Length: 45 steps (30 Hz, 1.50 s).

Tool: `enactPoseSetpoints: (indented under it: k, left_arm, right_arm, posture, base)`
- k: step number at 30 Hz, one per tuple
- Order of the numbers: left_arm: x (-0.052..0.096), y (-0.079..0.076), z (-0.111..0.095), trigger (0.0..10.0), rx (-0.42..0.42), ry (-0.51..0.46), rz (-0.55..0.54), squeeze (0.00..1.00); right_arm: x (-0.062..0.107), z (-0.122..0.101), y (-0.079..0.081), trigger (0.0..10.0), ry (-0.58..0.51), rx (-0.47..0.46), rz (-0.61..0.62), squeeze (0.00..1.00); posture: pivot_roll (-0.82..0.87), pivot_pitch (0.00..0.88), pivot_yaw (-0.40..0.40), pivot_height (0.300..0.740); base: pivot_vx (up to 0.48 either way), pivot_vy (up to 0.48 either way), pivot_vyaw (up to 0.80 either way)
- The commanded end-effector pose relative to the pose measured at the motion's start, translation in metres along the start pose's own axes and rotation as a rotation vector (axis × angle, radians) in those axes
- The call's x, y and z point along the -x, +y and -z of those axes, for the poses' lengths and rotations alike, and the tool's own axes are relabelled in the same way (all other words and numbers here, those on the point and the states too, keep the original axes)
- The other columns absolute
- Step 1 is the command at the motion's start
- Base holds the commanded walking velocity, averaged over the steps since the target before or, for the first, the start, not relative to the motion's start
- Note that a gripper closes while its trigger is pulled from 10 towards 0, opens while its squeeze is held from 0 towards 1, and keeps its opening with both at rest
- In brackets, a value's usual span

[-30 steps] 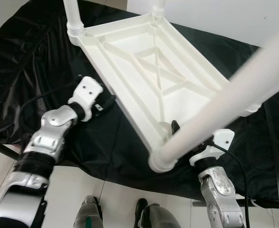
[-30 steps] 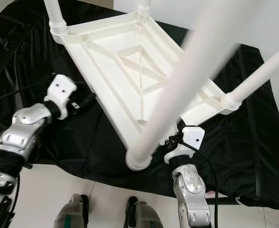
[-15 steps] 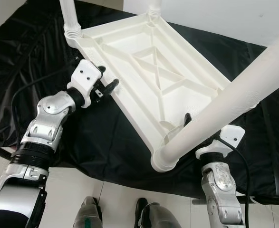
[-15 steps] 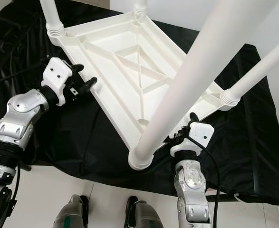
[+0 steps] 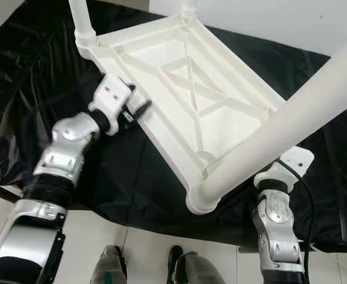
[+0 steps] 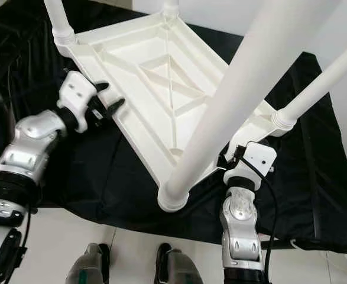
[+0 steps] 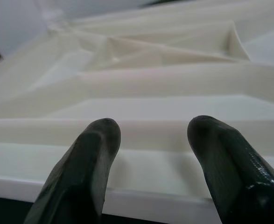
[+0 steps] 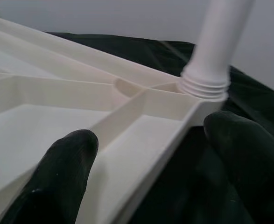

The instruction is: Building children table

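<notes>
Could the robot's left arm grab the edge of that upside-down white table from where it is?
Probably yes. The left tool is open right at the table rim, its fingers both reaching over the edge with nothing between.

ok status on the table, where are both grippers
Left gripper open at long edge of upturned white table. Right gripper open, straddling rim near a leg. Four legs fitted. Black cloth underneath.

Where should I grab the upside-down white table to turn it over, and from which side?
Grip the table by its thin raised rim on the two long edges, coming in from outside, probably. The ribbed underside faces up, so the rim offers a lip. The left gripper already reaches over the left edge; the right gripper brackets the rim near a screwed-in leg.
</notes>
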<state>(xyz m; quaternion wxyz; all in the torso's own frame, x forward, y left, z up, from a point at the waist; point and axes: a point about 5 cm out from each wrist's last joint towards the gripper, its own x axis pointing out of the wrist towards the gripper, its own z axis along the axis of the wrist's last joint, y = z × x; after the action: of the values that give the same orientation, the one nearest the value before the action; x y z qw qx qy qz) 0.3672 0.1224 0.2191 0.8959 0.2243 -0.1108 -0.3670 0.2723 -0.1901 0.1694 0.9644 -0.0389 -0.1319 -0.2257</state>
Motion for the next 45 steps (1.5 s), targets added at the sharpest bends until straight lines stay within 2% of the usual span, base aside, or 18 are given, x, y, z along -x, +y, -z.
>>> enactPoseSetpoints:
  k: [1, 4, 7, 9, 14, 15, 17, 19, 22, 23, 25, 26, 30, 31, 35, 37, 44, 45]
  left_arm:
    - [-0.005, -0.011, 0.007, 10.0, -0.01, 0.037, 0.05, 0.0]
    - [-0.008, -0.014, 0.008, 10.0, -0.008, 0.04, 0.067, 0.0]
    - [-0.017, -0.026, 0.012, 10.0, -0.033, 0.073, 0.122, 0.0]
    - [-0.017, -0.026, 0.012, 10.0, -0.033, 0.073, 0.122, 0.0]
    - [-0.014, -0.027, 0.018, 10.0, -0.078, 0.118, 0.166, 0.0]
    - [-0.01, -0.027, 0.02, 10.0, -0.094, 0.133, 0.189, 0.0]
    - [-0.01, -0.027, 0.02, 10.0, -0.094, 0.133, 0.189, 0.0]
    - [0.0, -0.028, 0.025, 10.0, -0.14, 0.169, 0.26, 0.0]
    - [0.007, -0.029, 0.028, 10.0, -0.161, 0.195, 0.306, 0.0]
    - [0.014, -0.029, 0.031, 10.0, -0.175, 0.22, 0.351, 0.0]
    - [0.014, -0.029, 0.031, 10.0, -0.175, 0.22, 0.351, 0.0]
    - [0.022, -0.03, 0.034, 10.0, -0.183, 0.249, 0.399, 0.0]
    - [0.037, -0.034, 0.037, 10.0, -0.201, 0.28, 0.488, 0.0]
    - [0.045, -0.037, 0.038, 10.0, -0.198, 0.298, 0.534, 0.0]
    - [0.05, -0.039, 0.038, 10.0, -0.199, 0.305, 0.563, 0.0]
    - [0.062, -0.04, 0.038, 10.0, -0.186, 0.336, 0.612, 0.0]
    - [0.078, -0.045, 0.034, 10.0, -0.188, 0.368, 0.678, 0.0]
    - [0.085, -0.051, 0.029, 10.0, -0.184, 0.374, 0.712, 0.0]
  right_arm:
    - [0.001, 0.008, -0.008, 10.0, 0.038, 0.03, 0.063, 0.0]
    - [0.0, 0.008, -0.008, 10.0, 0.043, 0.025, 0.072, 0.0]
    - [-0.002, 0.01, -0.004, 10.0, 0.083, -0.023, 0.092, 0.0]
    - [-0.002, 0.01, -0.004, 10.0, 0.083, -0.023, 0.092, 0.0]
    - [-0.007, 0.01, 0.005, 10.0, 0.134, -0.117, 0.05, 0.0]
    - [-0.01, 0.011, 0.007, 10.0, 0.164, -0.165, 0.039, 0.0]
    - [-0.01, 0.011, 0.007, 10.0, 0.164, -0.165, 0.039, 0.0]
    - [-0.019, 0.012, 0.011, 10.0, 0.213, -0.237, 0.031, 0.0]
    - [-0.024, 0.011, 0.013, 10.0, 0.224, -0.251, 0.035, 0.0]
    - [-0.028, 0.011, 0.014, 10.0, 0.243, -0.263, 0.03, 0.0]
    - [-0.028, 0.011, 0.014, 10.0, 0.243, -0.263, 0.03, 0.0]
    - [-0.032, 0.011, 0.016, 10.0, 0.258, -0.261, 0.022, 0.0]
    - [-0.038, 0.012, 0.02, 10.0, 0.292, -0.289, -0.008, 0.0]
    - [-0.041, 0.013, 0.022, 10.0, 0.306, -0.299, -0.027, 0.0]
    - [-0.042, 0.013, 0.024, 10.0, 0.313, -0.302, -0.041, 0.0]
    - [-0.047, 0.011, 0.027, 10.0, 0.315, -0.317, -0.085, 0.0]
    - [-0.052, 0.007, 0.034, 10.0, 0.322, -0.361, -0.165, 0.0]
    - [-0.055, 0.006, 0.042, 10.0, 0.344, -0.393, -0.22, 0.0]
  posture:
    - [0.06, 0.244, -0.083, 0.74]
    - [0.06, 0.244, -0.083, 0.74]
    - [0.05, 0.246, -0.075, 0.74]
    - [0.05, 0.246, -0.075, 0.74]
    - [0.05, 0.247, -0.068, 0.74]
    - [0.06, 0.249, -0.061, 0.74]
    - [0.06, 0.249, -0.061, 0.74]
    - [0.06, 0.249, -0.061, 0.74]
    - [0.06, 0.249, -0.061, 0.74]
    - [0.06, 0.249, -0.061, 0.74]
    - [0.06, 0.249, -0.061, 0.74]
    - [0.07, 0.248, -0.065, 0.74]
    - [0.08, 0.247, -0.066, 0.74]
    - [0.09, 0.243, -0.069, 0.74]
    - [0.09, 0.243, -0.069, 0.74]
    - [0.09, 0.235, -0.074, 0.74]
    - [0.1, 0.23, -0.078, 0.74]
    - [0.1, 0.23, -0.078, 0.74]
  base:
    - [0.0, 0.0, 0.0]
    - [0.0, 0.0, 0.0]
    - [0.0, 0.0, 0.0]
    - [0.0, 0.0, 0.0]
    - [0.0, 0.0, 0.0]
    - [0.0, 0.0, 0.0]
    - [0.0, 0.0, 0.0]
    - [0.0, 0.0, 0.0]
    - [0.0, 0.0, 0.0]
    - [0.0, 0.0, 0.0]
    - [0.0, 0.0, 0.0]
    - [0.0, 0.0, 0.0]
    - [0.0, 0.0, 0.0]
    - [0.0, 0.0, 0.0]
    - [0.0, 0.0, 0.0]
    - [0.0, 0.0, 0.0]
    - [0.0, 0.0, 0.0]
    - [0.0, 0.0, 0.0]
